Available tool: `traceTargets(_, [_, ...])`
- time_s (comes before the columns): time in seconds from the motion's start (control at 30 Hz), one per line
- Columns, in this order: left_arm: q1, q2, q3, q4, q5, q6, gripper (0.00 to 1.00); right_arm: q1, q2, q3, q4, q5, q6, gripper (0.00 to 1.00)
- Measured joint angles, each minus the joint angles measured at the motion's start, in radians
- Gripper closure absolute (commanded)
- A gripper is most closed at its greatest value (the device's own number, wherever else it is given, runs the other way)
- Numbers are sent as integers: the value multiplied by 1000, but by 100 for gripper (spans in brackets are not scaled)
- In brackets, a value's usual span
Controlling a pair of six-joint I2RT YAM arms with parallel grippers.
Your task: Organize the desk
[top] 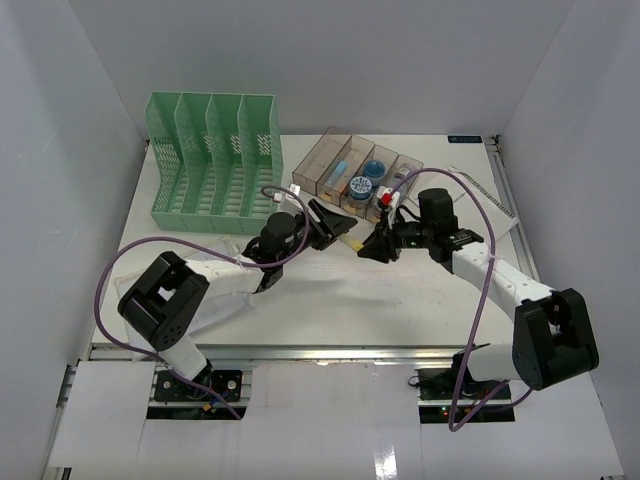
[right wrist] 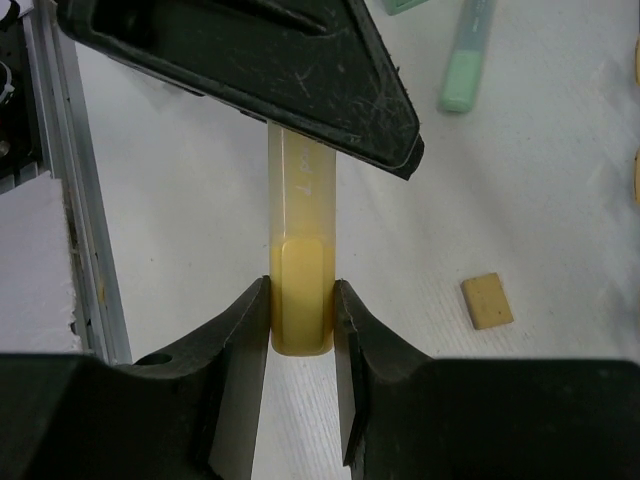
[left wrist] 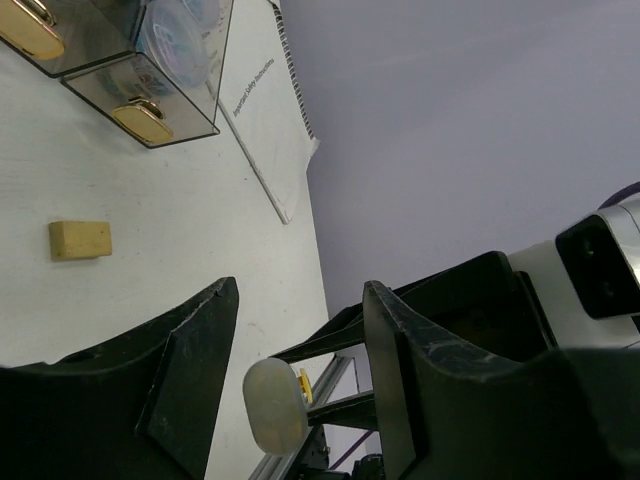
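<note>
1. Top external view.
   - Worktop [top: 330, 300]: white rectangle, long axis running left to right, with an aluminium rail [top: 320, 351] on its near edge. It covers only the back part of the enclosure floor.
   - A green file rack [top: 213, 160] stands on it far left, and a clear tray [top: 357, 172] far centre.
   - The left end effector [top: 335, 222] and right end effector [top: 376, 248] meet over the middle. A yellow marker [top: 349, 243] lies between them, its axis roughly left to right.
2. Left wrist view.
   - Left end effector [left wrist: 300, 290]: jaws spread, with the marker's rounded end between them touching neither.
   - A tan block [left wrist: 80, 240] lies flat near the tray.
   - A paper sheet [left wrist: 265, 130] carries one printed line, "Important Safety Instructions".
3. Right wrist view.
   - Right end effector [right wrist: 302, 290]: clamped on the marker's cap end. The barrel points straight away from it.
   - Faint marks on the barrel are illegible.
   - A green marker [right wrist: 465, 70] lies on the worktop.
</note>
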Motion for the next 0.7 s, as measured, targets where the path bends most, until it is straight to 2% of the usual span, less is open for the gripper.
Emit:
traceTargets(0.3, [-21, 21, 52, -10, -46, 18, 56, 1, -11, -35, 119, 98, 146, 91])
traceTargets(0.37, [-21, 21, 62, -17, -56, 27, 61, 1, -18, -41, 143, 110, 165, 89])
traceTargets(0.5, [-22, 21, 72, -38, -70, 48, 80, 1, -28, -55, 178, 127, 191, 82])
traceTargets(0.53, [-21, 21, 75, -51, -76, 58, 81, 1, -28, -58, 185, 131, 195, 81])
traceTargets(0.57, [-20, 22, 80, -64, -76, 66, 86, 1, -28, -59, 189, 135, 195, 69])
traceTargets(0.6, [-21, 22, 86, -74, -75, 74, 90, 1, -28, -63, 193, 137, 196, 54])
traceTargets(0.63, [-21, 23, 93, -84, -75, 83, 92, 2, -28, -64, 196, 138, 197, 40])
traceTargets(0.67, [-22, 23, 102, -97, -74, 92, 94, 2, -29, -64, 197, 138, 195, 33])
traceTargets(0.7, [-22, 23, 112, -111, -71, 103, 96, 1, -29, -64, 198, 138, 192, 18])
